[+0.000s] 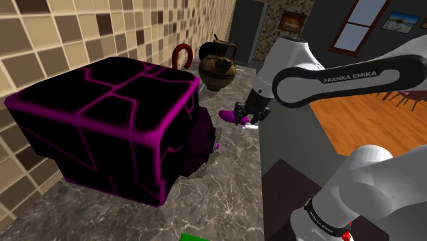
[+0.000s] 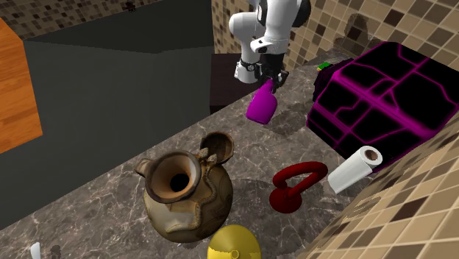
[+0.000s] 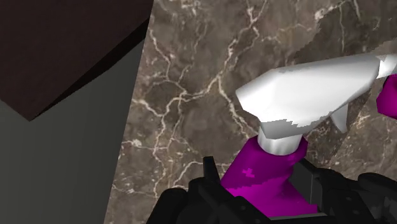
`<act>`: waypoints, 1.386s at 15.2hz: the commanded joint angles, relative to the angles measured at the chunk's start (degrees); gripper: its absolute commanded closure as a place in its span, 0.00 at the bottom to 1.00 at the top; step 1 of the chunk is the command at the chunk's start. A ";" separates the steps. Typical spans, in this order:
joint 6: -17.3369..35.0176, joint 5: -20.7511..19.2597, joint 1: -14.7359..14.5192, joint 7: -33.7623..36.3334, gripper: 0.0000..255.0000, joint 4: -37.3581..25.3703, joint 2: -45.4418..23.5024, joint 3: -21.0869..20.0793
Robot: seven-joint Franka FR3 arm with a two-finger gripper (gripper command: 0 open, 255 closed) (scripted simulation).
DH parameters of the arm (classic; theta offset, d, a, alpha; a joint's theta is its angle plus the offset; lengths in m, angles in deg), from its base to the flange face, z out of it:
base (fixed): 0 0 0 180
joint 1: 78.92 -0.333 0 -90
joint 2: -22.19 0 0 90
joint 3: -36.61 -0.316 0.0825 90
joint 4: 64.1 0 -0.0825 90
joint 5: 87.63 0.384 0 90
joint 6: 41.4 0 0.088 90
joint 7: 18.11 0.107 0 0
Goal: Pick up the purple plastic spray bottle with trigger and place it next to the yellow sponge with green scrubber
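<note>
Shoulder view: we see the white arm [image 1: 342, 75] reaching over a marble counter [image 1: 226, 192]. Its black gripper [image 1: 250, 113] is closed on the purple spray bottle [image 1: 229, 116], just past a big black box [image 1: 109, 123] veined with magenta lines. A green patch [image 1: 195, 237] at the bottom edge is probably the sponge's scrubber, and the rest of it is cut off.

Second exterior view: the bottle lies on its side in the gripper, well apart from a brown jug [image 2: 187, 195], a red kettlebell [image 2: 298, 184] and a paper roll [image 2: 355, 168]. The green patch peeks out by the box's far corner. We cannot tell whether the bottle's base is off the counter.

Wrist view: both fingers [image 3: 321, 188] clasp the bottle's purple shoulder, just under its white trigger head [image 3: 305, 95]. The body below is hidden.

We judge the carry to be the step in hand. Because the hold is high on the bottle, it may swing, so the grip should stay firm. The bottle should be lifted first and then taken round the box without brushing it. It should be set down upright beside the green patch, not on it.
</note>
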 commanded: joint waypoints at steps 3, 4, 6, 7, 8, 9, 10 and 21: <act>-2.02 2.54 -3.40 6.09 1.00 2.16 4.13 -4.95; -2.46 3.24 -4.31 7.58 1.00 2.54 4.94 -6.18; -3.31 4.70 -6.16 10.59 1.00 3.06 6.29 -8.70; -3.73 5.44 -7.10 12.13 1.00 3.20 6.84 -9.98; -4.12 6.19 -8.03 13.67 1.00 3.26 7.29 -11.28; -4.50 6.93 -8.96 15.23 1.00 3.24 7.64 -12.59; -4.85 7.66 -9.88 16.80 1.00 3.14 7.89 -13.89; -7.27 13.94 -16.90 34.24 1.00 -2.99 4.75 -29.02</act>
